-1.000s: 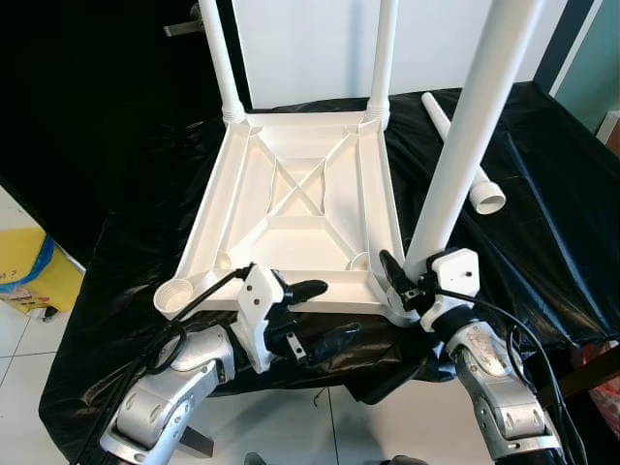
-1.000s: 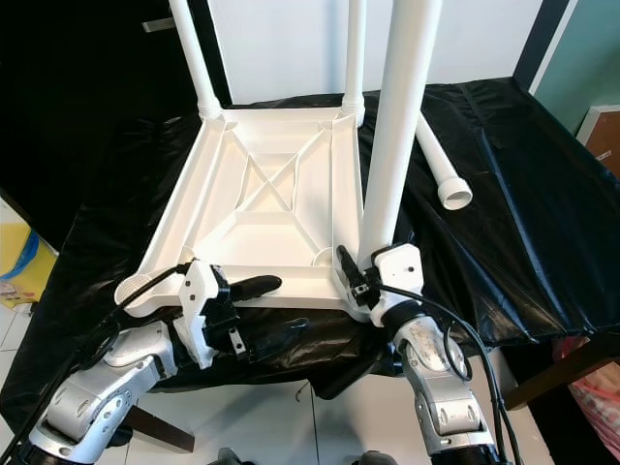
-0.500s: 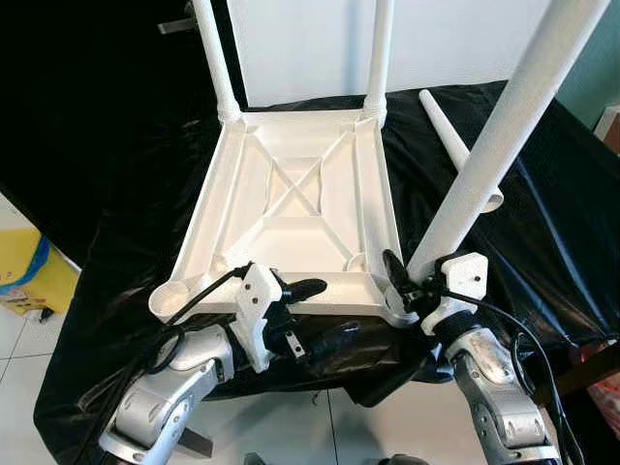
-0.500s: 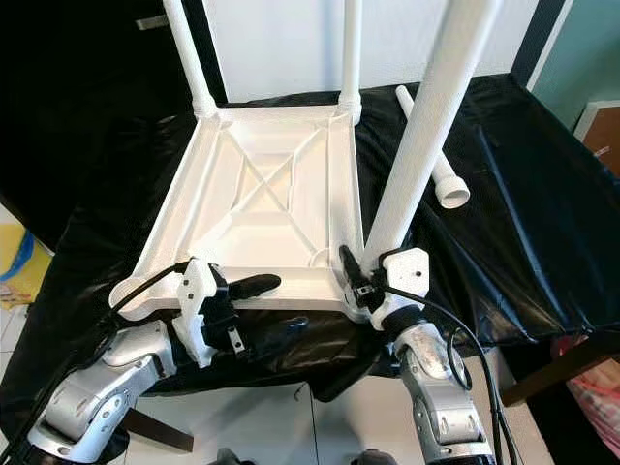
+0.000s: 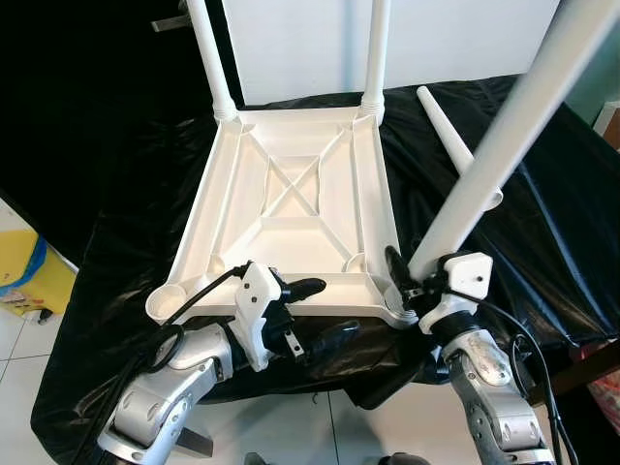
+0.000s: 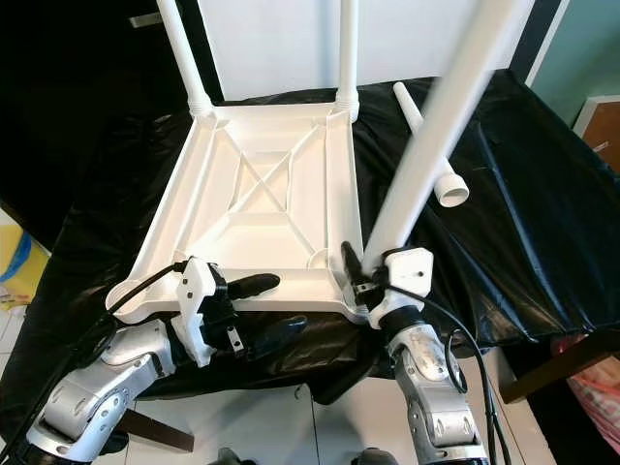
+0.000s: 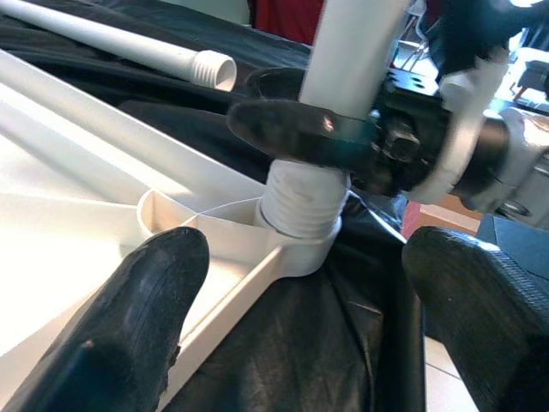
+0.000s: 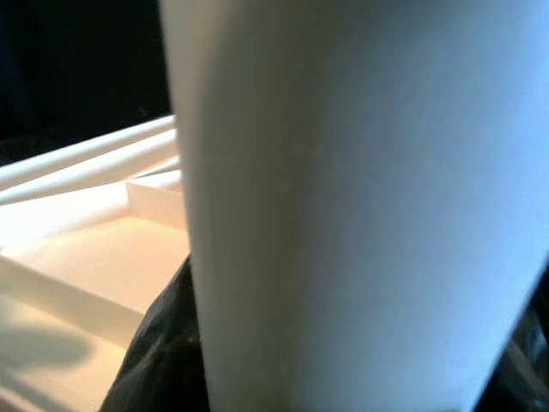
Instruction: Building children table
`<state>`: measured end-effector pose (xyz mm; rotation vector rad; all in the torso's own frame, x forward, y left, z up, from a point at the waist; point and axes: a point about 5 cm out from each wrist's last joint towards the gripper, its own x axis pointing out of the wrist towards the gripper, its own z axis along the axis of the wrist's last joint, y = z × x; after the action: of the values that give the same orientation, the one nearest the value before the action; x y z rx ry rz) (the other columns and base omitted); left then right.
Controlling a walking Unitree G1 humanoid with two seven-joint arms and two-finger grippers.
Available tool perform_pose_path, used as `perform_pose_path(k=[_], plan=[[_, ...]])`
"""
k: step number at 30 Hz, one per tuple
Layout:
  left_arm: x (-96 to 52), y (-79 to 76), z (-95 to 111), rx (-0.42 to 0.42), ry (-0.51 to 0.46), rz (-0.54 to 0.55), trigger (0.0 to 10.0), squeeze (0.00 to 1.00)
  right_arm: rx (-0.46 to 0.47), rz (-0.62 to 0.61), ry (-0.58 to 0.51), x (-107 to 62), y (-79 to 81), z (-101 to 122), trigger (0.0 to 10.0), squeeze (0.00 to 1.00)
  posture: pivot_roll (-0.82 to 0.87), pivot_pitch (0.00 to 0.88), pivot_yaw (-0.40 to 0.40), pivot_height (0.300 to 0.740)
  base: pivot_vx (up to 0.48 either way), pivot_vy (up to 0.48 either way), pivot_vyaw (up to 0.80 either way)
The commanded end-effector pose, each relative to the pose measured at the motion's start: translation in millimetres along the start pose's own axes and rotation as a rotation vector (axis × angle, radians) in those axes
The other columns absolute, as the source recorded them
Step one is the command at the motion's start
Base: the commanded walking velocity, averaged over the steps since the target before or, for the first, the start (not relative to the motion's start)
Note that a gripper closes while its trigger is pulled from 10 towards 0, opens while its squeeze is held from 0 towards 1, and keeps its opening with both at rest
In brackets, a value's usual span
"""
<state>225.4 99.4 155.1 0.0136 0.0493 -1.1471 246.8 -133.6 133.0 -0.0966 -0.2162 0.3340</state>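
Head views: upturned white tabletop (image 5: 291, 208) lying on the black-draped worktop (image 5: 542, 223), two legs already standing in the far corner sockets, a fourth leg (image 5: 455, 145) loose on the cloth beyond. Right jaws (image 5: 399, 281) clamped on the base of the third leg (image 5: 504, 145), at the near right corner socket. Compared with a second ago, leg now leaning well away from upright, top swung outward to the right; likely means the thread is not seated squarely yet and needs straightening before further turning. Left jaws (image 5: 312, 310) spread, one finger over the near rim, one out in front of it, hovering; near left socket (image 5: 172, 295) empty.

Left wrist view: between the spread fingers (image 7: 146, 309), threaded leg end (image 7: 302, 199) sitting in the corner socket, threads still exposed, right jaws (image 7: 343, 142) wrapped just above.

Right wrist view: leg (image 8: 360, 215) pressed close between the jaws, tabletop ribs (image 8: 94, 249) beside.
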Motion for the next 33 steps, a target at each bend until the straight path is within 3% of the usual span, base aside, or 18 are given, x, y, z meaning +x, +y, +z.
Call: perform_pose_path(k=[1,11,17,19,33], plan=[[-1.8,-0.7,4.4,0.013,-0.002,-0.032,10.0,0.0,0.002,0.015,0.088,-7.7,2.1,-17.7,10.0,0.0,-0.08,0.109,0.06,0.74,0.0,0.0,0.0],[-2.6,-1.2,5.1,0.012,-0.005,-0.025,10.0,0.0,0.005,0.018,0.09,-13.6,-4.4,-23.6,10.0,0.0,-0.08,0.111,0.056,0.74,0.0,0.0,0.0],[-2.8,-1.0,5.2,0.013,-0.004,-0.024,10.0,0.0,0.052,-0.029,0.12,-11.8,-8.1,-27.2,10.0,0.0,-0.08,0.11,0.056,0.74,0.0,0.0,0.0],[-2.6,-0.6,5.6,0.013,-0.005,-0.023,10.0,0.0,0.09,-0.11,0.164,-7.2,-12.0,-29.8,10.0,0.0,-0.08,0.11,0.052,0.74,0.0,0.0,0.0],[-1.6,0.2,6.0,0.015,-0.01,-0.019,10.0,0.0,0.073,-0.145,0.152,-4.5,-4.3,-29.0,10.0,0.0,-0.08,0.106,0.048,0.74,0.0,0.0,0.0]])
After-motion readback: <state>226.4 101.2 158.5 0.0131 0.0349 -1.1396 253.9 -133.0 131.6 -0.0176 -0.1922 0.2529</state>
